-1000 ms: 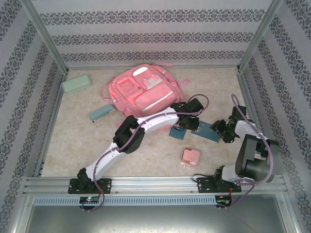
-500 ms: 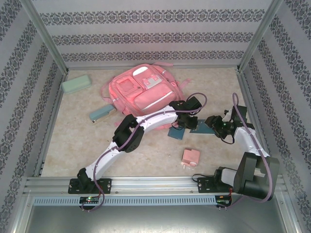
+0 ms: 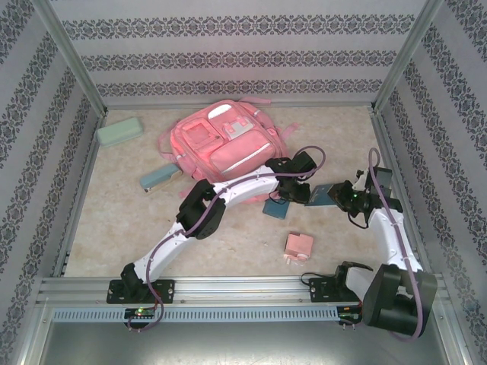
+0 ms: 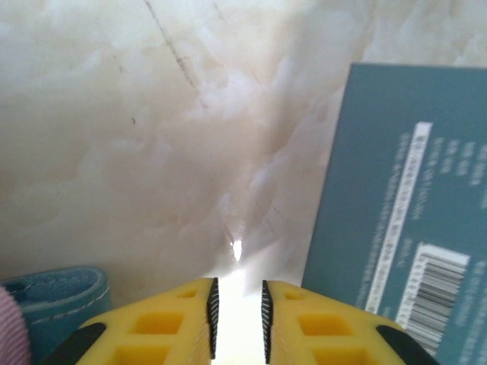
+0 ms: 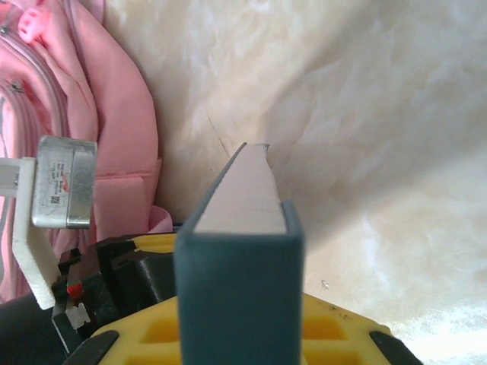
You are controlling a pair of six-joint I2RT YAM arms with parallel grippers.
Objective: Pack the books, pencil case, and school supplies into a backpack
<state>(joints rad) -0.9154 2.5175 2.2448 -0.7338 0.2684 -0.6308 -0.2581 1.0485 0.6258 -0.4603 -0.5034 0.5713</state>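
As I watch from above, right arm: bent inward, hand (image 3: 338,197) clamped on blue pad (image 3: 319,195), held above counter (image 3: 228,243).
Left arm: stretched forward beside backpack (image 3: 221,144), hand (image 4: 236,308) open a crack, empty.

Overhead look at a pale table (image 3: 114,228) with two arms reaching in.
Shows a pink backpack (image 3: 228,144) lying flat at 12 o'clock, a mint pencil case (image 3: 119,133) at 10 and a pink block (image 3: 298,245) at 5. Catches the right gripper (image 3: 333,196) at 3 o'clock clamped on a tilted teal-blue pad (image 3: 319,195), with the left gripper (image 3: 291,196) just beside it, near a second pad (image 3: 274,208) lying flat.
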